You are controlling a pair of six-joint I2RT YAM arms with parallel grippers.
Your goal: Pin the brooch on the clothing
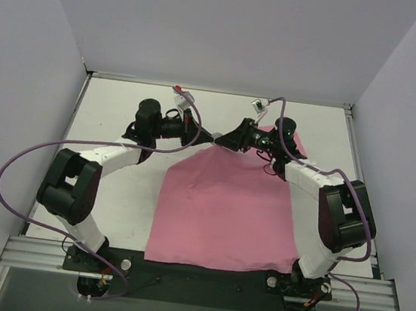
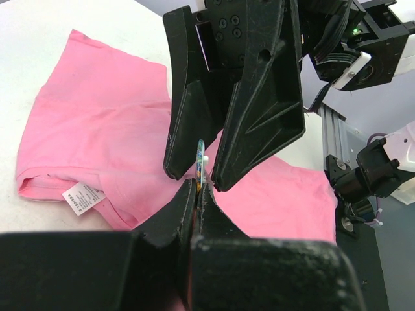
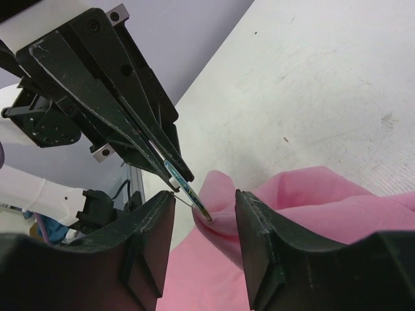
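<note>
Left tool (image 2: 196,189): matte black plastic, two slim tapered fingers, edges scuffed grey. Right tool (image 3: 205,202): same black, broad triangular fingers with recessed panels. Small round screw heads (image 2: 223,23) on finger bases behind right tool's tips. Green light (image 2: 355,30) on black wrist block behind right tool. Arm links (image 1: 113,157) behind tools white. Joint housings (image 1: 71,184) bulky, black. Purple cable (image 1: 17,166) along each arm, base to wrist. Small white camera box (image 1: 179,96) at each wrist.
</note>
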